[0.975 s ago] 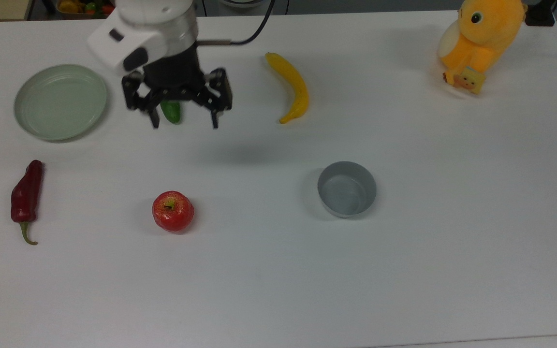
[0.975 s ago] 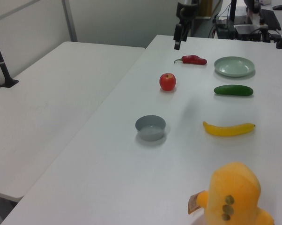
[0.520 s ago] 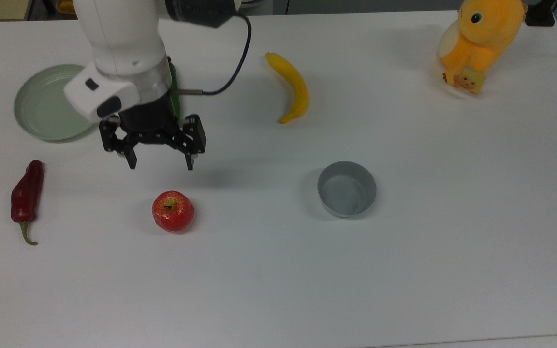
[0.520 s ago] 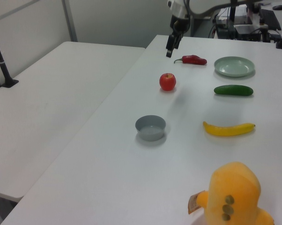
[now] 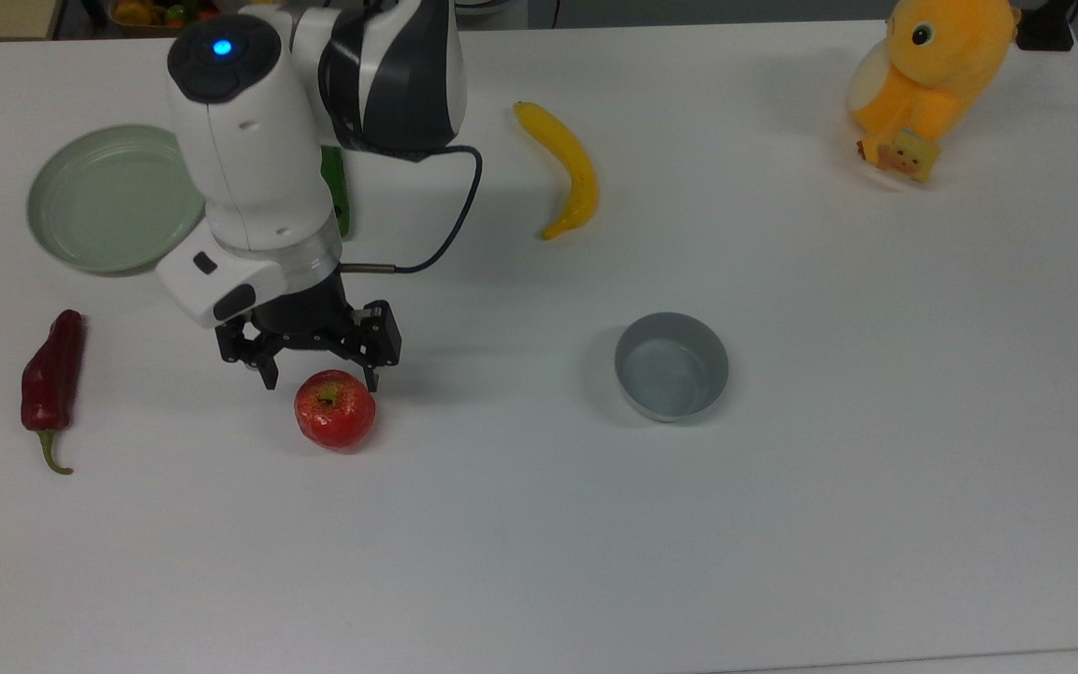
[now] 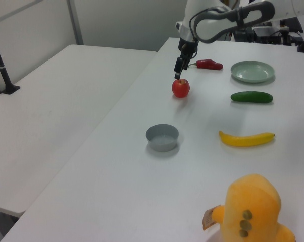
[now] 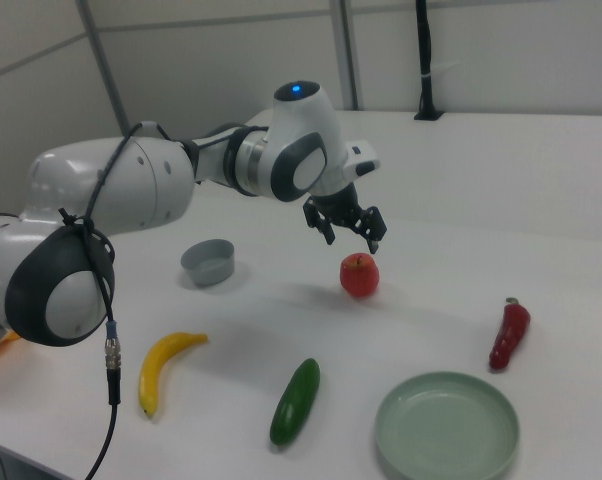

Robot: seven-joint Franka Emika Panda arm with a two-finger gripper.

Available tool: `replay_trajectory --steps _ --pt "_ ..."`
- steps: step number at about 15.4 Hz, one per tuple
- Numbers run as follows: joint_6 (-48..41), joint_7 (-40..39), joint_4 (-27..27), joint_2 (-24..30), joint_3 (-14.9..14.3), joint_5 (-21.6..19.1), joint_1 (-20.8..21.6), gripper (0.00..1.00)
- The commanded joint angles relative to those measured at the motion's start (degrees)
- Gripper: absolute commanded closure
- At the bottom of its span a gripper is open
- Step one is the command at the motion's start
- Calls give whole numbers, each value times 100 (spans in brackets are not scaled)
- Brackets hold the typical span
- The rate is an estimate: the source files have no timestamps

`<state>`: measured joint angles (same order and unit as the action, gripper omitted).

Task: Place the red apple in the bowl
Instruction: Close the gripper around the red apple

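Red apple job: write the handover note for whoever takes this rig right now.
End effector: open, empty, poised just above the glossy round red apple, not touching it.
Apple: on the white table, near the top view's left.
Small round grey bowl: empty, upright, to the apple's right in the top view.
Done: approach.
Left: lower, grasp, carry the apple over, release it in the bowl.

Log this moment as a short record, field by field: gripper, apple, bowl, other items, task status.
gripper: gripper open, above the red apple, not touching it
apple: red apple on the table, stem up
bowl: grey bowl empty, upright, to the top view's right of the apple
other items: chili pepper, pale-green plate, cucumber, banana, orange plush toy
task status: apple not yet grasped; bowl still to be filled
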<state>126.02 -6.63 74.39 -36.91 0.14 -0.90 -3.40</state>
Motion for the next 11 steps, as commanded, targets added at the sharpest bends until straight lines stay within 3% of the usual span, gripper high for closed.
replay_trajectory --steps 1,9,11 --pt "291 -102 66 -123 21 72 6 0" --pt "309 -111 146 -282 30 494 41 0" --pt "309 -119 163 -282 30 503 32 7"
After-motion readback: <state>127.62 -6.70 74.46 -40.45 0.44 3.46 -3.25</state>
